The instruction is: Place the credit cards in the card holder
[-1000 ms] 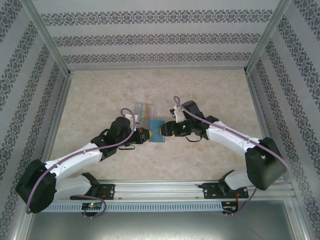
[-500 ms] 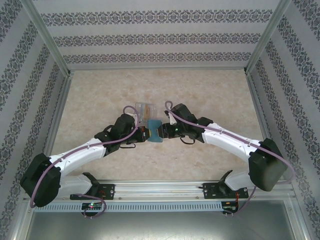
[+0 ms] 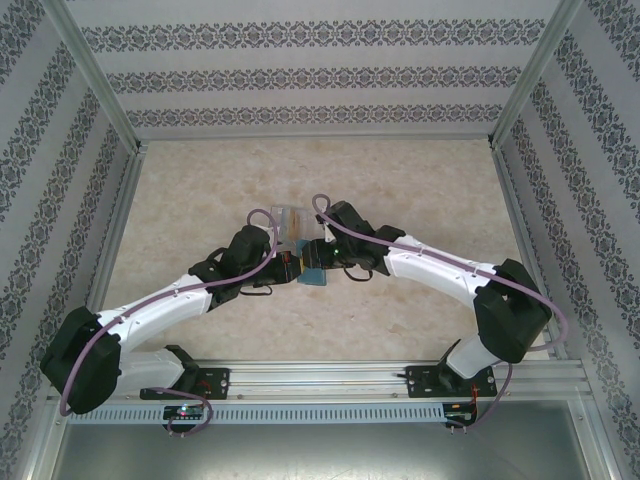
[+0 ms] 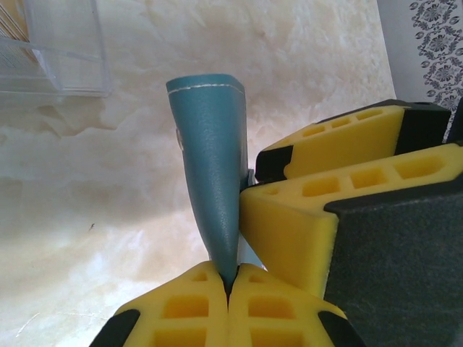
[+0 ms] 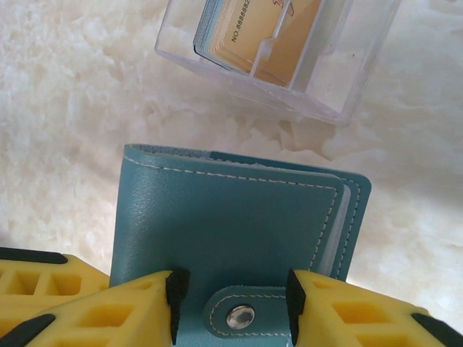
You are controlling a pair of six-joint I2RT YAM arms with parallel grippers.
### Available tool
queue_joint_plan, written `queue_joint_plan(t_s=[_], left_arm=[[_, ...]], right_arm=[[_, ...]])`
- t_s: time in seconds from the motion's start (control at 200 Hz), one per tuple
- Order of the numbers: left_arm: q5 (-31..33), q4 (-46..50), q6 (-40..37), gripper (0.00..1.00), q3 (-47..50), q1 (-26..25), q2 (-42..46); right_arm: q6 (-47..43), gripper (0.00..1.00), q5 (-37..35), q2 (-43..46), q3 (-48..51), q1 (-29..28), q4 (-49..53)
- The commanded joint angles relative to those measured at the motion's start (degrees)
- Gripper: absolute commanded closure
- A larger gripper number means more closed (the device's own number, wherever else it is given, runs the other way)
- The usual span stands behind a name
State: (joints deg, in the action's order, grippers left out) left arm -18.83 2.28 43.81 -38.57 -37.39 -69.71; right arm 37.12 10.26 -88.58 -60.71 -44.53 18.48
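Opening the wallet [image 5: 231,224], pinched at one edge by the left gripper [image 4: 228,278] just beside the clear case [image 5: 318,79] of cards [image 5: 268,29], is judged in hand; its snap tab [image 5: 240,316], straddled by the spread jaws of the right gripper [image 5: 231,289], needs pulling next.

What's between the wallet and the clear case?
Bare table lies between the wallet and the case, with nothing on it, as the right wrist view shows.
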Motion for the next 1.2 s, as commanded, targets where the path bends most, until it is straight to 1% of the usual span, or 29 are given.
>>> queue_joint_plan(t_s=[0.0,0.21,0.28,0.365,0.41,0.55,0.61,0.675,0.734,0.799,0.884,0.959,1.024,1.124,1.194], left_arm=[[-1.33,-2.33,-0.09,1.00,-1.95,-0.23,2.16],[1.07,0.17,-1.97,1.00,-2.98,-0.23,3.62],[1.99,1.30,-2.72,1.00,-3.36,-0.28,3.97],[3.28,2.90,-3.51,1.00,-3.83,-0.23,4.27],[3.59,3.63,-3.71,1.00,-4.10,-0.23,4.33],[4.59,2.92,-3.57,1.00,-3.26,-0.23,4.50],[4.85,3.15,-3.68,1.00,-3.30,-0.24,4.20],[4.73,3.49,-3.73,1.00,-3.38,-0.28,3.84],[4.71,2.97,-3.57,1.00,-3.09,-0.23,3.79],[4.61,2.62,-3.58,1.00,-3.07,-0.23,3.51],[4.87,3.49,-3.57,1.00,-3.45,-0.23,3.13],[5.49,3.58,-3.10,1.00,-3.05,-0.24,2.58],[5.33,3.51,-2.99,1.00,-2.68,-0.27,1.47],[4.81,3.10,-2.60,1.00,-2.18,-0.33,-0.49],[4.33,0.84,-1.89,1.00,-0.65,-0.35,-1.93]], right_arm=[[2.70,0.59,-2.68,-1.18,-0.47,-0.86,2.18],[2.86,0.65,-5.53,-2.04,-0.98,-1.70,5.17],[2.52,0.66,-7.99,-1.73,-1.45,-1.78,6.80],[2.60,0.69,-10.61,-1.71,-1.69,-1.70,8.66],[2.69,0.69,-10.95,-1.77,-1.95,-1.65,9.33],[2.84,0.77,-11.37,-2.08,-2.28,-1.78,10.19],[3.10,0.79,-11.89,-1.98,-1.98,-1.78,10.18],[3.13,0.84,-11.78,-1.79,-1.93,-1.77,10.14],[3.26,0.93,-11.59,-1.56,-1.46,-1.79,9.69],[3.60,1.00,-11.47,-1.42,-0.54,-1.65,8.77],[4.58,1.00,-9.70,-0.92,0.75,-0.77,7.71],[5.05,1.00,-7.47,0.24,2.91,1.09,6.16],[5.05,1.00,-7.02,1.86,5.00,2.64,5.54],[3.99,1.00,-5.86,4.09,7.61,5.39,5.60],[2.51,1.00,-5.16,6.16,9.54,7.40,5.69]])
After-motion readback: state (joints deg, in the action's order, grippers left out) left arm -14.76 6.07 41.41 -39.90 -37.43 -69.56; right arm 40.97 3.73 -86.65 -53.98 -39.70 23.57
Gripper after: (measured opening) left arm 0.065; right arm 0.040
